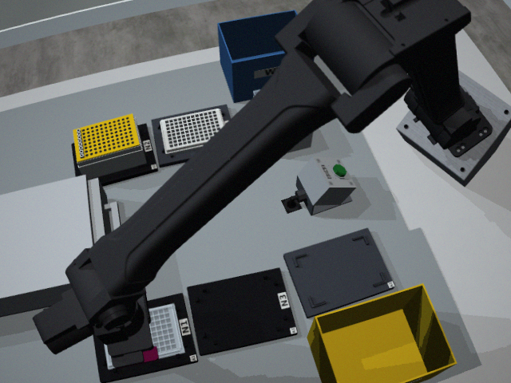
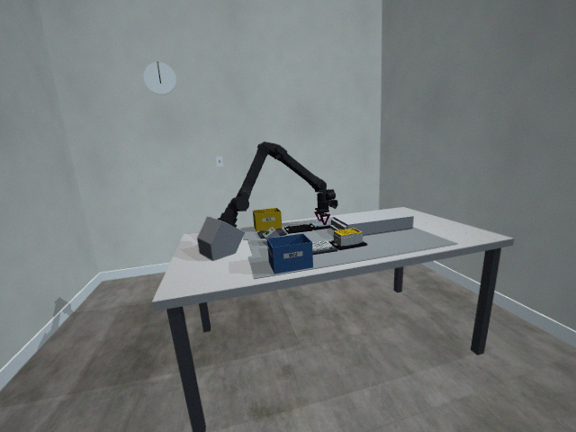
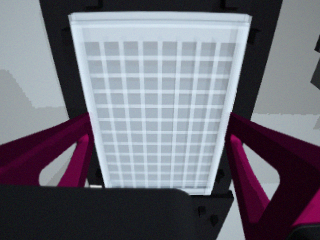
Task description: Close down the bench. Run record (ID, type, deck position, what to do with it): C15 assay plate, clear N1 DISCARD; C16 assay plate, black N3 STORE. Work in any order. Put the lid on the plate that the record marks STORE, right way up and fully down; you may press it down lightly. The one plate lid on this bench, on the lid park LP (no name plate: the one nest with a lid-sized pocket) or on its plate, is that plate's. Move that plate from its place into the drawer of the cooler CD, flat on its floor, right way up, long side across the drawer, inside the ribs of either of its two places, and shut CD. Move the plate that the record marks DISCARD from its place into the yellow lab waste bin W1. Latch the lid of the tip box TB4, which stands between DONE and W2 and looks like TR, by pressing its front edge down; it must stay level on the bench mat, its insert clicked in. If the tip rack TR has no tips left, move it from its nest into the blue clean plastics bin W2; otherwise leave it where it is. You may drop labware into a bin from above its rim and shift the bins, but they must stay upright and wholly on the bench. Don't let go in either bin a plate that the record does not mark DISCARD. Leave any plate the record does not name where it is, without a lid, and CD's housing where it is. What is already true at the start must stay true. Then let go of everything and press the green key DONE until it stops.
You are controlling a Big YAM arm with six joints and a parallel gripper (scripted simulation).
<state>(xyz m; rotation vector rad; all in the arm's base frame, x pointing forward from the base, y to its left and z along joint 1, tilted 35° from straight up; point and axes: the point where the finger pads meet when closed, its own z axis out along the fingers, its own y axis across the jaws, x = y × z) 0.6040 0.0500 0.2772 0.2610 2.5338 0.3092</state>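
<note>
The clear plate lies over nest N1 at the near left of the worktop, and the gripper is clamped on it, one magenta finger against each long side; whether the plate rests in the nest or hangs just above it cannot be told. From above, the wrist hides most of the plate, leaving only its right part with its grid of wells. Just right of N1 is the black nest N3, carrying nothing, and right of that a dark grey nest with corner brackets and no name plate, also bare. The yellow bin stands beside that grey nest at the near right corner, upright, with nothing visible in it. Further back, the grey key box with the green key sits mid-worktop, a small black part at its left side. At the far left, a rack with a yellow insert sits on nest N2, and just right of it a white gridded plate lies on another dark nest. The blue bin stands behind them, partly hidden by the arm. A long pale housing runs along the left edge, with a narrow open slot at its right end. The arm's base plate is bolted at the far right
</note>
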